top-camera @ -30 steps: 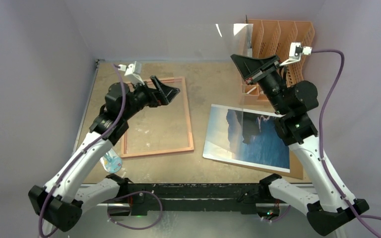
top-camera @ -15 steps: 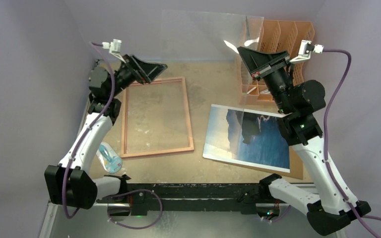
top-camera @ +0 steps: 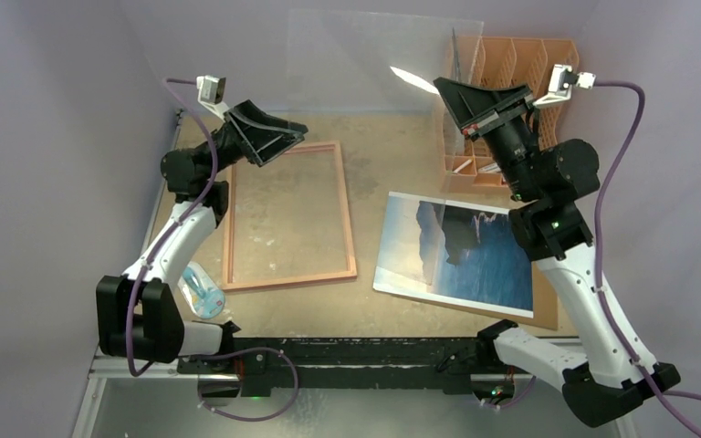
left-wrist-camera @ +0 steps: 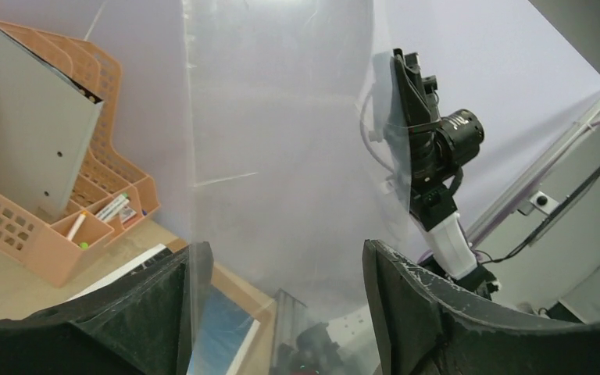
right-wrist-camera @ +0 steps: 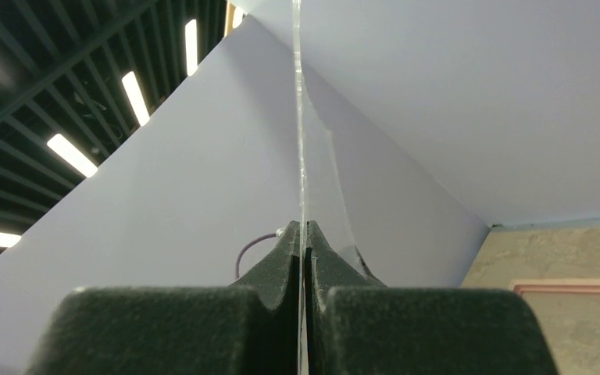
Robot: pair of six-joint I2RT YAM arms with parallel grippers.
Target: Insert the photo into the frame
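Observation:
The frame (top-camera: 288, 276) lies flat on the table at left, pink-tan rim, empty inside; its corner shows in the right wrist view (right-wrist-camera: 570, 287). The photo (top-camera: 461, 251), blue sea and dark cliffs, lies at right on a brown backing sheet (top-camera: 548, 315). My right gripper (top-camera: 452, 91) is shut on the edge of a clear pane (top-camera: 374, 64) and holds it upright in the air over the table's far side; the right wrist view shows the jaws (right-wrist-camera: 303, 242) pinching it edge-on. My left gripper (top-camera: 297, 137) is open at the pane's lower left, and the pane (left-wrist-camera: 281, 141) stands between its fingers (left-wrist-camera: 281, 258).
An orange file rack (top-camera: 520, 64) with pens stands at the back right, behind the right gripper. A small clear plastic packet (top-camera: 203, 294) lies by the frame's near left corner. Purple walls close in the sides and back.
My left arm has swung up and back from over the frame, raising its open gripper to the pane's left edge. My right gripper has lifted the pane slightly higher.

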